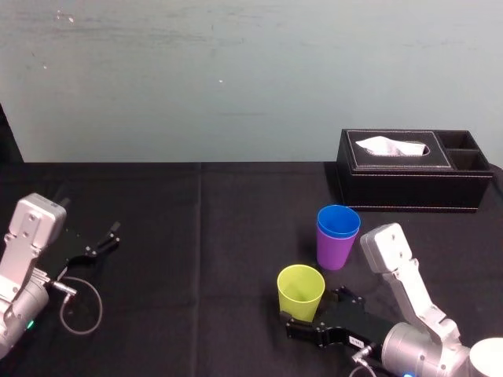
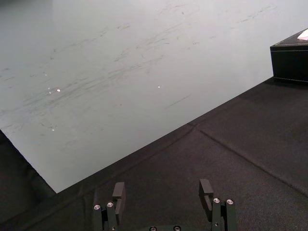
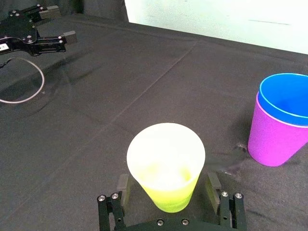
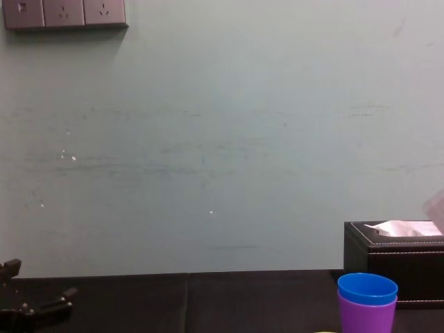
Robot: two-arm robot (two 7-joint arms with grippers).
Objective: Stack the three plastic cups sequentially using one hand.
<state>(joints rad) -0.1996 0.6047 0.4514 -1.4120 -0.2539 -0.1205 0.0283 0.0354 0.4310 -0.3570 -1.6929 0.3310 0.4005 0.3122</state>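
1. Overall, a creased black cloth (image 1: 196, 267) covers the table and meets a scuffed pale grey-green wall (image 4: 222, 139) bearing a row of sockets (image 4: 64, 12).
2. A black tissue box (image 1: 413, 170) stands at the right rear.
3. Near it, the blue tapered plastic cup (image 1: 339, 221) sits nested in the purple plastic cup (image 1: 336, 250).
4. The yellow-green plastic cup (image 1: 301, 289) stands upright nearby, with the right gripper (image 3: 168, 184) spread either side of its base, unclamped.
5. The left gripper (image 2: 163, 192) rests far left, spread and empty.
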